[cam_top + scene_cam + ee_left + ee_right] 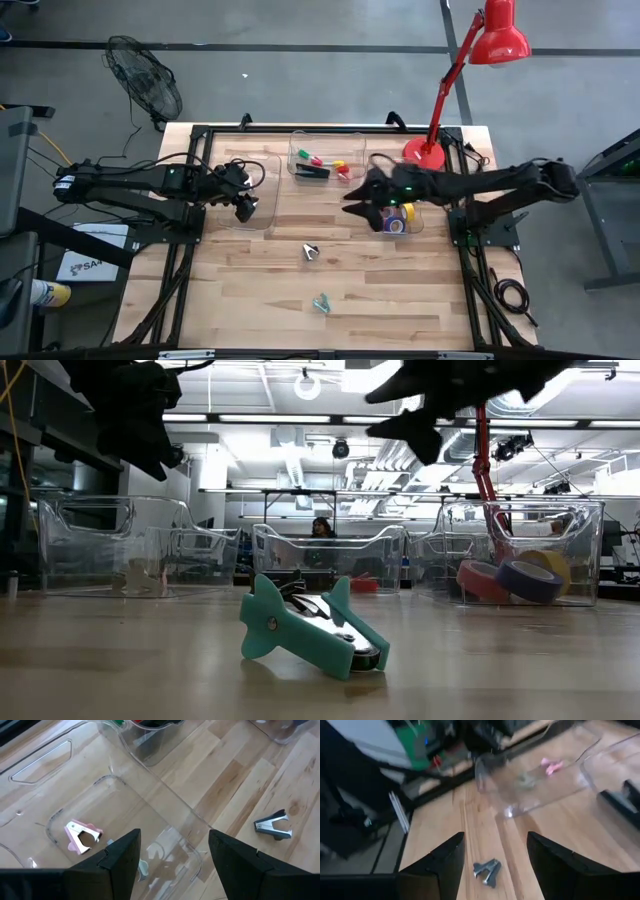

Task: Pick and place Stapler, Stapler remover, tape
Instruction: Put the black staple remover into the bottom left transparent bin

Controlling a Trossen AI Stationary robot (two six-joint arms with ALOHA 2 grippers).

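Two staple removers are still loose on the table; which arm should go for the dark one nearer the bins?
Probably the right. Its tool hangs open between the middle bin and the dark staple remover, which shows just ahead in its wrist view. The left tool, also open, sits over the left bin, slightly farther off.

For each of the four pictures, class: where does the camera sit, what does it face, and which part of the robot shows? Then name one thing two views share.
High view: above, looking straight down on the table; both arms, left hand, right hand.
Low view: table height, facing the teal staple remover; arms overhead.
Left wrist view: over the left clear bin; its own open fingers.
Right wrist view: its own open fingers.
Shared: both wrist views show the dark staple remover.
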